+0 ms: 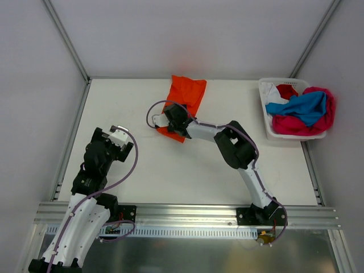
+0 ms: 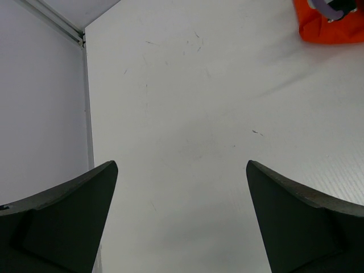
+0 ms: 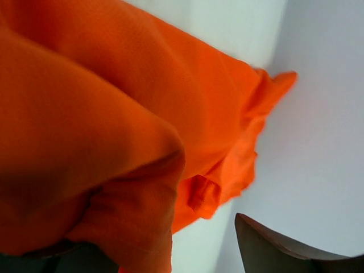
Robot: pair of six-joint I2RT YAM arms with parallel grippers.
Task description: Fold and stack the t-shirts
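T-shirt, orange, lies beneath right end effector.

One t-shirt is lying far-centre on the worktop. Other t-shirts are sitting in a basket to its right.

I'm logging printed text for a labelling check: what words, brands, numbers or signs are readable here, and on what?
No text can be read in any view.
The vivid orange cloth t-shirt, the white plastic basket and the white tabletop show no print.
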